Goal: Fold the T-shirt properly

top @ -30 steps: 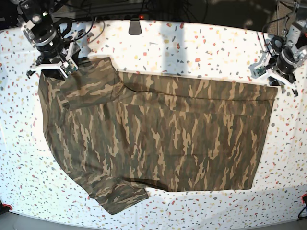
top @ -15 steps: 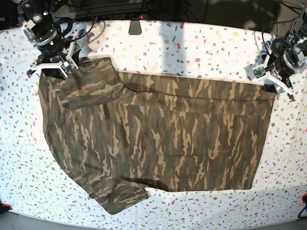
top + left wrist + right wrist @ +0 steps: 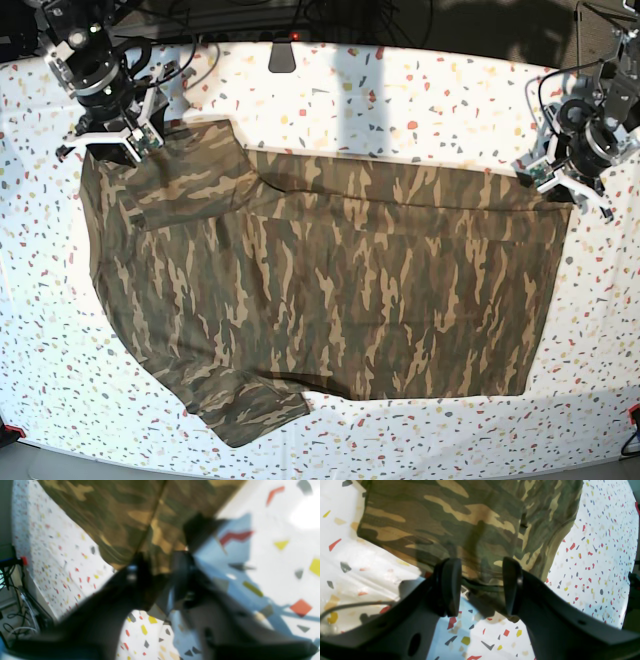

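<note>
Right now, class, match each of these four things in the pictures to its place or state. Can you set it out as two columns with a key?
1. camouflage-print cloth T-shirt
2. white speckled terrazzo table
3. left gripper
4. right gripper

A. open at a sleeve
B. spread out flat
C. at the hem corner
D. lies under everything

Pairs: 1-B, 2-D, 3-C, 4-A

Camouflage T-shirt (image 3: 320, 290) flat on table
</note>
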Controlling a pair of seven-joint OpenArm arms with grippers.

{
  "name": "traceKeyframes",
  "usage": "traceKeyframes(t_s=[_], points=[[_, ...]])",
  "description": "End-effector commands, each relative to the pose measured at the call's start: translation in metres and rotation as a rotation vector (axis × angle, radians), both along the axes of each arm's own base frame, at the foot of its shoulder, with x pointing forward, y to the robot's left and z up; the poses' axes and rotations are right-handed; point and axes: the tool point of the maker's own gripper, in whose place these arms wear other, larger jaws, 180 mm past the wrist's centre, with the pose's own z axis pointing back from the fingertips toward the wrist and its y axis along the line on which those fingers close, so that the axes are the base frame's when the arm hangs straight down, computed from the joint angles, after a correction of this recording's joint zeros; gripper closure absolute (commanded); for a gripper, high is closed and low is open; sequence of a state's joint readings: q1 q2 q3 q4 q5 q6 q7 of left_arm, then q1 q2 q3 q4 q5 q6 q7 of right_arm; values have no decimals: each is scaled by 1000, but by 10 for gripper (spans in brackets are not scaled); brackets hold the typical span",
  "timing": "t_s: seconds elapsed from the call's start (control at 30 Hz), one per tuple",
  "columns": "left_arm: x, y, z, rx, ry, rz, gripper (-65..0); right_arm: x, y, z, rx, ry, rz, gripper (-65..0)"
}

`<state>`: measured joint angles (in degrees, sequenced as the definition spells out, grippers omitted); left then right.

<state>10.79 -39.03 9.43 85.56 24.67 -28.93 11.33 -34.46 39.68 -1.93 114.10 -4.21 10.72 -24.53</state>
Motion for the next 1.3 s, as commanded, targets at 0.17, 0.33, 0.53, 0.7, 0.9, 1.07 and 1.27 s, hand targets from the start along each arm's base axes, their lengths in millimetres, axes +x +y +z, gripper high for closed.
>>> traceKeyframes(t_s=[0.17,0.33,0.53,0.7,0.9,1.07,1.27], points=[[3,16,4,67,3,18,0,7,0,11,-3,-42,10,-273],[2,6,1,32,3,26,0,5,-4,8,-30,-23,2,-273],[2,-7,-3,-4,2,30,0,-26,-18,-10,-225,80,92,-273],[2,-12,-4,-17,0,31,0,-40,-27,-15,-320,102,123,-274],[2,-12,-4,-16,0,31,0,-39,-34,-19,-366,96,143,-274],[1,-11,-5,-15,1,31,0,-33,-42,-26,-374,90,146,-274],[2,-11,-4,-15,1,31,0,-16,-64,-38,-400,86,114,-274]])
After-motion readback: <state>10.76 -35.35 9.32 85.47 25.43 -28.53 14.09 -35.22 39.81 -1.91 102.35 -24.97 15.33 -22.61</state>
